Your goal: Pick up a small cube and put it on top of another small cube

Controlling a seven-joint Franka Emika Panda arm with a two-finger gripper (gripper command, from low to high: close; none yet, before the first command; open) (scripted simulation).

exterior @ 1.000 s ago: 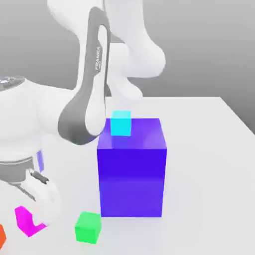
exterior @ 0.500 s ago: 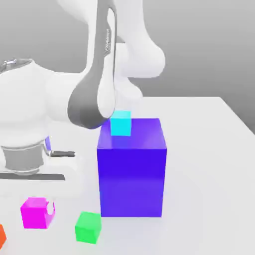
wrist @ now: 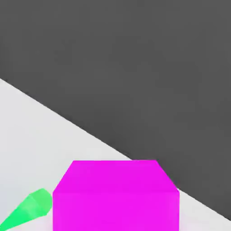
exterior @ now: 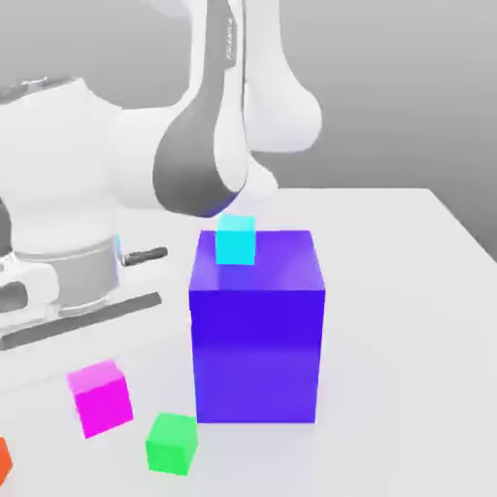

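Change: since a second ago your arm has swung up and toward the exterior view's right, and the small plain magenta-pink cube [exterior: 101, 397] has gone with it, off the white table [exterior: 408, 320] and tilted.
Hand: you cannot see the fingers themselves, but they are clenched, and the magenta-pink cube [wrist: 115, 196] sits right before the hand camera, so you are grasping it.
Task cube: it hangs at the near left, below the white wrist [exterior: 58, 281].
Neighbours: the small green cube [exterior: 172, 443] rests on the table just beside it to the right, near the foot of the big blue-violet block [exterior: 257, 335].
In the way: that tall block stands between your cube and the right side of the table.
On top: the small cyan cube [exterior: 235, 240] sits at the block's far left top corner.
Edge: a bit of orange-red shape [exterior: 4, 460] shows at the near left border.
Writing: white lettering [exterior: 229, 41] runs along the arm link, too small for you to read.
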